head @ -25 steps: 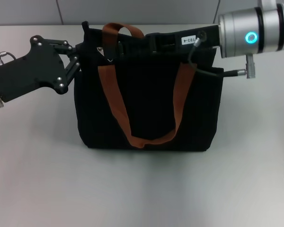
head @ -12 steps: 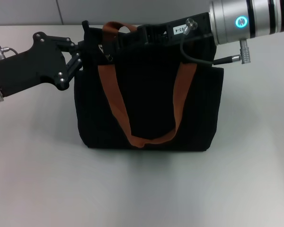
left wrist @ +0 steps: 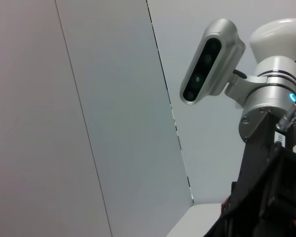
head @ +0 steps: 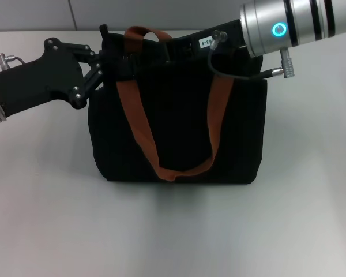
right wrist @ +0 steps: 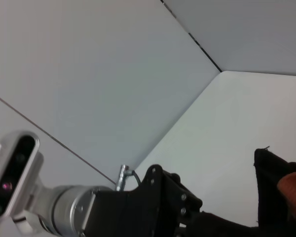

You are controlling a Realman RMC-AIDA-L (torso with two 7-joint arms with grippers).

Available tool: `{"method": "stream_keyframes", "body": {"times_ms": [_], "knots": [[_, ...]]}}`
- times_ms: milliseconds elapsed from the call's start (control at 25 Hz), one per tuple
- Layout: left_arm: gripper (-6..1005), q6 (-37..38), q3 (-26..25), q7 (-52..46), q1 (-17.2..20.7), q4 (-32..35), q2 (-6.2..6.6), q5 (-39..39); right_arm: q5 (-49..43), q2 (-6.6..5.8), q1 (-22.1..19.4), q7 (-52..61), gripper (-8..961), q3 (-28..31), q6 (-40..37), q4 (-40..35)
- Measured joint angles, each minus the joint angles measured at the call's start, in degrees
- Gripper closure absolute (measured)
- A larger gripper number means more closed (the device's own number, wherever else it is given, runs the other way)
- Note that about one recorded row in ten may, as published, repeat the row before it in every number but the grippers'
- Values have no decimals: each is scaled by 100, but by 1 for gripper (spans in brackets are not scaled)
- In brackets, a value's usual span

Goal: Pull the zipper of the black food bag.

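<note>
The black food bag (head: 179, 133) stands upright mid-table, its orange-brown straps (head: 139, 127) hanging down the front. My left gripper (head: 102, 64) is at the bag's top left corner, shut on the fabric edge there. My right gripper (head: 145, 53) reaches in from the right and lies along the bag's top edge, its tip near the left strap. The zipper pull is hidden under the right gripper. The right wrist view shows the left gripper (right wrist: 185, 212) beside the bag's corner (right wrist: 269, 168).
The grey table (head: 173, 231) surrounds the bag. A wall (head: 161, 11) runs close behind it. A cable loop (head: 222, 64) hangs from my right wrist over the bag's top right. The left wrist view shows the right wrist camera (left wrist: 209, 61) and my right arm (left wrist: 269, 103).
My right gripper has slid left along the bag's top edge, covering the small silver tab seen earlier near the left strap. My left gripper stayed at the corner.
</note>
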Motion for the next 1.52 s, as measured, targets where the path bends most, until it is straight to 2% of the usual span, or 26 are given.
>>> {"method": "stream_keyframes", "body": {"times_ms": [240,960,1520], "knots": [[966,-36,11,-211,-90,-28,60,0,0,64,9,-26,529,-183,11,-206],[966,5,1,-347,-71,-11,73,-8,-81,73,-38,-55,627,-252,231,-307],[966,95,39,-718,-242,63,62,8,-93,93,1,-63,651,-321,324,-364]]}}
